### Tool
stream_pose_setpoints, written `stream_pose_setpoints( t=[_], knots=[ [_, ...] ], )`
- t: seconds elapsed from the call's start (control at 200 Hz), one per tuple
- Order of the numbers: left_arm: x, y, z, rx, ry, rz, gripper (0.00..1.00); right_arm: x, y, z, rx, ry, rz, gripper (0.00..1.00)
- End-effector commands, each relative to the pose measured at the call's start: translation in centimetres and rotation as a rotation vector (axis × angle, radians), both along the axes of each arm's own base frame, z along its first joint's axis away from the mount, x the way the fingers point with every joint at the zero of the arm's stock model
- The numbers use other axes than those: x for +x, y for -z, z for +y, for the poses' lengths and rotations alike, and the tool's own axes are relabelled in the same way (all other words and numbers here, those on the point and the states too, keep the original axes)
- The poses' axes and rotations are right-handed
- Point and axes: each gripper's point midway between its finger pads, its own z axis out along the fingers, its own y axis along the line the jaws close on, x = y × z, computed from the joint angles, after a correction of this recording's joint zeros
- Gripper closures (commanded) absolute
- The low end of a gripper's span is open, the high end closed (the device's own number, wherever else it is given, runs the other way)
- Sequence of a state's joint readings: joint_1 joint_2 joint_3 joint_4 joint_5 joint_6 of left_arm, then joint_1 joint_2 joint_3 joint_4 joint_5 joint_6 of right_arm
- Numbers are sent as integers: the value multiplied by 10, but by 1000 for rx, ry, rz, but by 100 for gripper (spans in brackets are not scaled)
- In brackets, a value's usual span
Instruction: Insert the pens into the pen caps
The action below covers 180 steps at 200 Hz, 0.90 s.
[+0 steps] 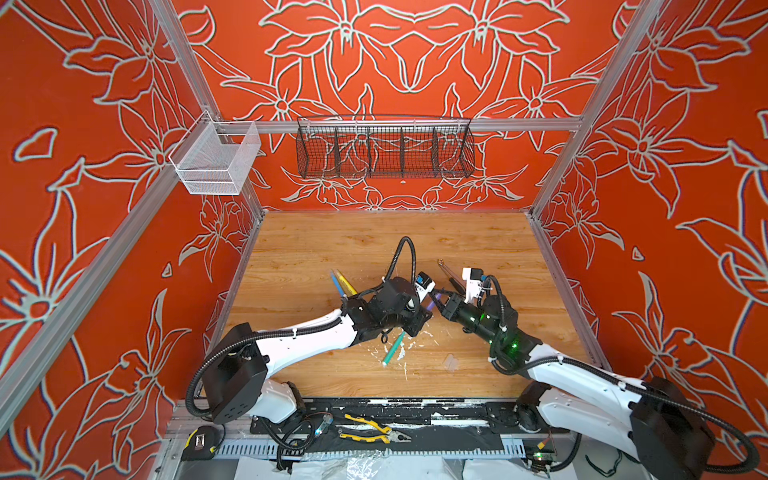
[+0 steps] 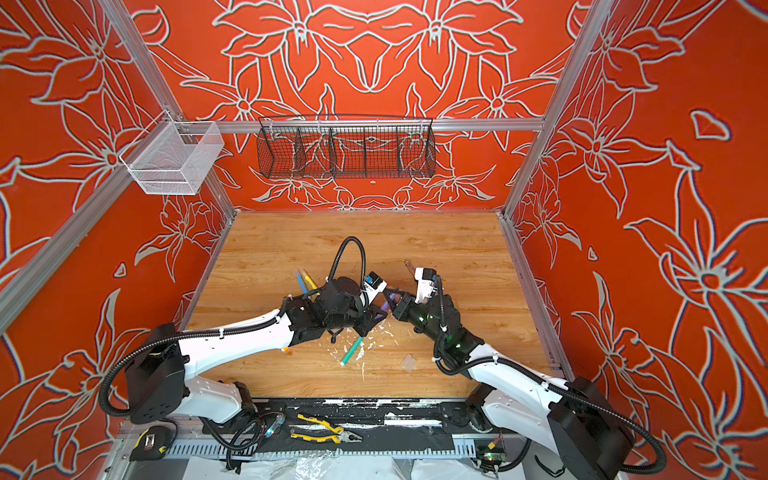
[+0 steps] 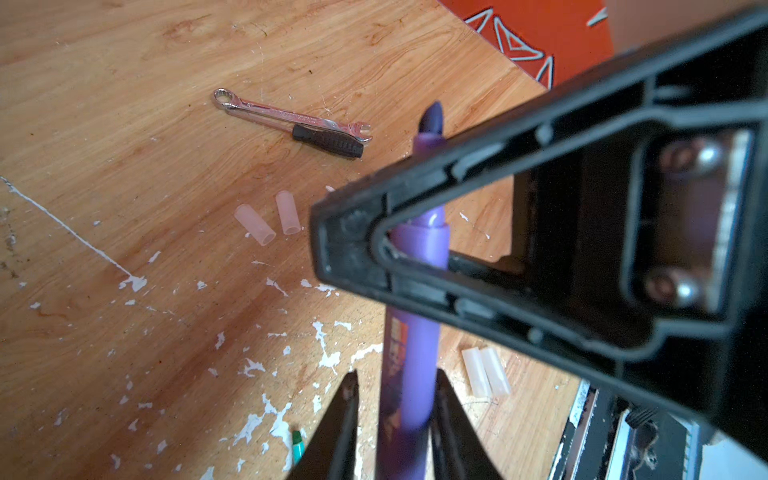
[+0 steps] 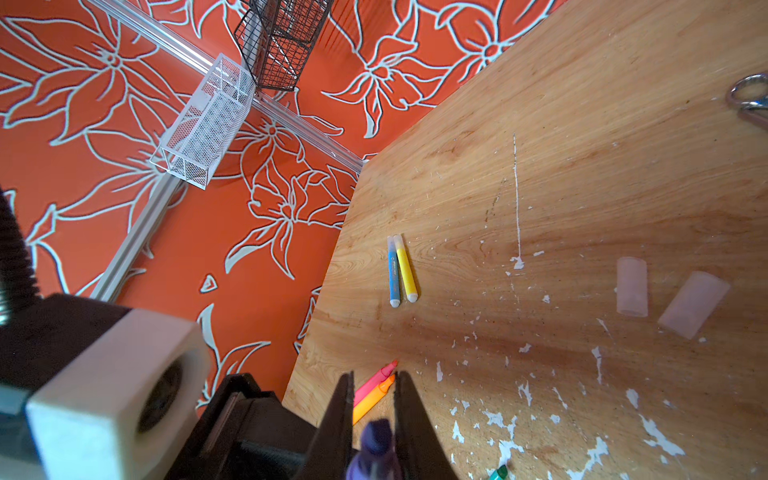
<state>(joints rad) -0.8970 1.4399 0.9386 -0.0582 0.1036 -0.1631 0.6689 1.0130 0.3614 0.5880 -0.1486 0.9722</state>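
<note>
A purple pen (image 1: 430, 306) hangs above the middle of the wooden table, gripped from one side. My left gripper (image 3: 397, 374) is part open around its barrel. My right gripper (image 4: 375, 376) is shut on it near the bare dark tip (image 3: 432, 116). Two clear pen caps (image 3: 254, 224) (image 3: 288, 212) lie on the wood beyond the pen, and two more (image 3: 476, 372) lie side by side near the table's front. A green pen (image 1: 392, 349) lies under the left arm. The blue pen (image 4: 393, 272) and yellow pen (image 4: 405, 268) lie together at the left; the pink pen (image 4: 380, 374) and orange pen (image 4: 374, 399) lie nearer.
A silver wrench (image 3: 291, 118) and a dark-handled tool (image 3: 328, 141) lie behind the grippers. White paint flecks cover the wood in front. Yellow-handled pliers (image 1: 374, 430) and a tape measure (image 1: 199, 442) sit on the front rail. A white basket (image 1: 216, 160) and a black wire basket (image 1: 384, 149) hang on the walls.
</note>
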Motion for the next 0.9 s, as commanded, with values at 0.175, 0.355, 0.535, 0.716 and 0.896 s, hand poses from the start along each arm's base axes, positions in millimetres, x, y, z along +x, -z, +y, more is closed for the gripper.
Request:
stream_pose_setpoints(
  t=[0.175, 0.355, 0.535, 0.716, 0.896],
  knots=[
    [4, 1, -11, 0, 27, -14, 72, 1, -4, -3, 31, 25, -5, 100],
    [5, 3, -10, 6, 22, -17, 77, 1, -3, -3, 30, 26, -4, 100],
    [8, -2, -9, -3, 3, -27, 97, 3, 0, -2, 17, 24, 3, 93],
    [24, 1, 7, 38, -99, -29, 100, 11, 12, -11, -128, 79, 56, 32],
    [47, 2, 43, 22, -253, 1, 100, 25, 30, -64, -482, 318, 188, 24]
  ],
)
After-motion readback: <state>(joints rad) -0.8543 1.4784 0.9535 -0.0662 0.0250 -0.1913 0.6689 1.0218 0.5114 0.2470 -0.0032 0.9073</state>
